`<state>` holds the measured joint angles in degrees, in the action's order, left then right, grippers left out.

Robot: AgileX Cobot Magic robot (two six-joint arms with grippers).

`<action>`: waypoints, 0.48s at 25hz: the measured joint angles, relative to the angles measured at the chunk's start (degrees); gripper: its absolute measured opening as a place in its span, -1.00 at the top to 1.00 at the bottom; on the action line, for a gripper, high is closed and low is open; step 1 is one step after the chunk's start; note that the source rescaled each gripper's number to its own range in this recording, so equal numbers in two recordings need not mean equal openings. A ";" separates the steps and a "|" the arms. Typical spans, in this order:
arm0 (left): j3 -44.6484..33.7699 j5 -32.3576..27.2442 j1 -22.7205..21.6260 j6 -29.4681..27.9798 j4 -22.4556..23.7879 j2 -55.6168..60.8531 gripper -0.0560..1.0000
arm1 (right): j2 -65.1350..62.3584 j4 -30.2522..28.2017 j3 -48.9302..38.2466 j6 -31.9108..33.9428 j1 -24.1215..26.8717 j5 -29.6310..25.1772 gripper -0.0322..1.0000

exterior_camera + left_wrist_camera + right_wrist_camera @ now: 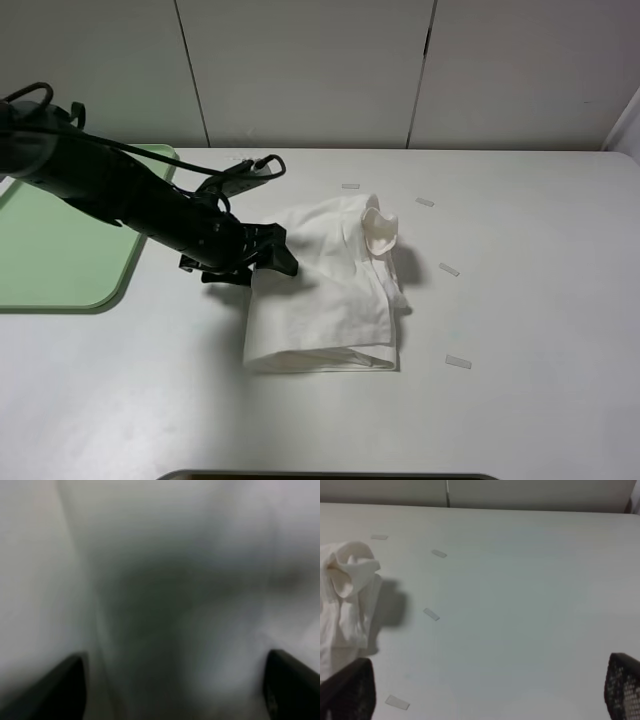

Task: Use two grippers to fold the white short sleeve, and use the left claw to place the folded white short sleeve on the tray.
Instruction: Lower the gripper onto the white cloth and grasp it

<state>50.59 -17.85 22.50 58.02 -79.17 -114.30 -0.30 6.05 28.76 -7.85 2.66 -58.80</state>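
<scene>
1 folded white short sleeve [325, 290] on the table [520, 300], right of the tray [60, 250].
We see the left claw [272, 252] at the shirt's left edge, jaws spread, can't tell if it's grabbing cloth. Our right gripper [485, 690] hangs wide open over bare table, shirt off to its side.

High front overview; both wrist views low, sharing the white short sleeve [325, 290].

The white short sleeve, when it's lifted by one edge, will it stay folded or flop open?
The white short sleeve looks soft and wrinkled, so it probably droops. Its loosely stacked layers may slide apart. The raised collar suggests the folds hold poorly.
</scene>
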 joint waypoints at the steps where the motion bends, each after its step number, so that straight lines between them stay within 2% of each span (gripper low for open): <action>1: 0.99 0.15 0.54 0.00 -0.23 -0.95 -0.48 | 0.00 0.00 0.00 0.00 0.00 0.00 -1.00; 4: 3.53 -0.23 1.53 -0.05 -1.48 -2.85 -0.44 | 0.00 0.00 0.00 0.00 0.00 0.00 -1.00; 6: 4.79 -0.44 2.09 -0.05 -1.58 -3.67 -0.30 | 0.00 0.00 0.00 0.00 0.00 0.00 -1.00; 8: 5.49 -0.95 2.16 -0.10 -1.58 -4.10 0.01 | 0.00 0.00 0.00 0.00 0.00 0.00 -1.00; 9: 5.79 -1.28 2.16 -0.10 -1.42 -4.15 0.24 | 0.00 0.00 0.00 0.00 0.00 0.00 -1.00; 10: 6.53 -1.49 2.16 -0.10 0.33 -4.15 0.55 | 0.00 0.00 0.00 0.00 0.00 0.00 -1.00; 12: 7.20 -1.68 2.16 -0.21 3.17 -4.15 0.62 | 0.00 0.00 0.00 0.00 0.00 0.00 -1.00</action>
<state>57.79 -19.53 24.65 57.81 -76.00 -118.46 -0.30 6.05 28.76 -7.85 2.66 -58.80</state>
